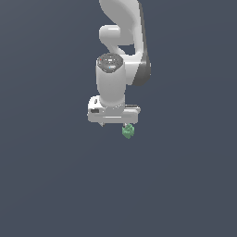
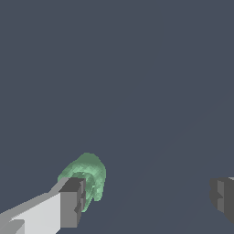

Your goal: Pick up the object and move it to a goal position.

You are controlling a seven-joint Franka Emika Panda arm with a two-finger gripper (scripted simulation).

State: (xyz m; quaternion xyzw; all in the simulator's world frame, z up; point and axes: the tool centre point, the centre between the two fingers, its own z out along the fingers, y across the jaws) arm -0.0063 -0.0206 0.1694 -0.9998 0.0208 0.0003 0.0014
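- Hanging above the plain dark slate-grey surface point(image 1: 46, 185), the white Panda arm's end effector point(image 1: 121, 124) points down with its two dark-tipped fingers point(image 2: 73, 202) spread wide apart.
- The small green lumpy blob, the object point(image 1: 128, 131), sits just beside one finger in the wrist view, near or touching its pad; the other finger is well apart from it, so nothing is clamped.
- Judging from this, the pick-up is not yet done: closing on the object, lifting it and carrying it to the goal all remain.
- No goal marker shows in either view, and no edge or corner of the surface is visible to place things by.
- The object looks pale, mottled green, rounded and irregular, far smaller than the end effector, so a centred grip seems needed.
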